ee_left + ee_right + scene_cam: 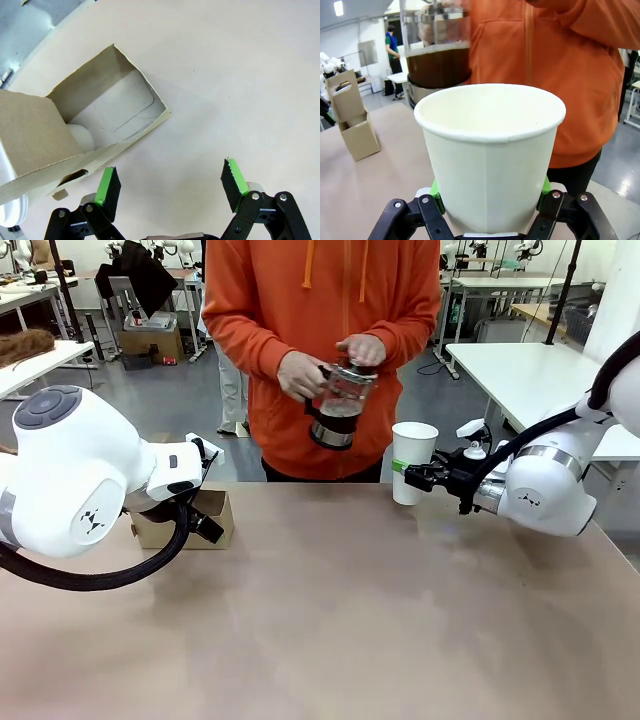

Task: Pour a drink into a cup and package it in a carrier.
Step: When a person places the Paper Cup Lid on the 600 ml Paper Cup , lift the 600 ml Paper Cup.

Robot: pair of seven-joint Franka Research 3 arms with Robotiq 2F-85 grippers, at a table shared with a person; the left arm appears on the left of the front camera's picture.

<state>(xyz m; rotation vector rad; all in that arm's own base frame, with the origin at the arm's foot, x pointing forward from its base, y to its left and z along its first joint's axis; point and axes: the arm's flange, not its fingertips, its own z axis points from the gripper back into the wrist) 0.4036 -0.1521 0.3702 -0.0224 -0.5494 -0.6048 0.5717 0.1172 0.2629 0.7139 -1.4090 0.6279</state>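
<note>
- The left gripper [171,176] hangs over the bare table [330,640] on the far left, jaws spread wide and holding nothing.
- Just beside it on the left stands the carrier [40,135], its cardboard flap up and one slot open. It looks light and bendy, best lifted by the upright handle.
- Further over on the right, the right gripper [428,478] is clamped on the cup [413,462], green pads pressing either side low on its wall. The cup stands upright on the table near the far edge.
- I'd judge the cup light, thin-walled and easy to crush. A gentle squeeze low down suits it, and it will get heavier and sloshier once filled. No drink shows inside it yet.
- At the far side a person holds a glass pot [338,405] of dark drink in both hands, above and to the left of the cup.
- Count: one cup, one carrier, one pot, two grippers.
</note>
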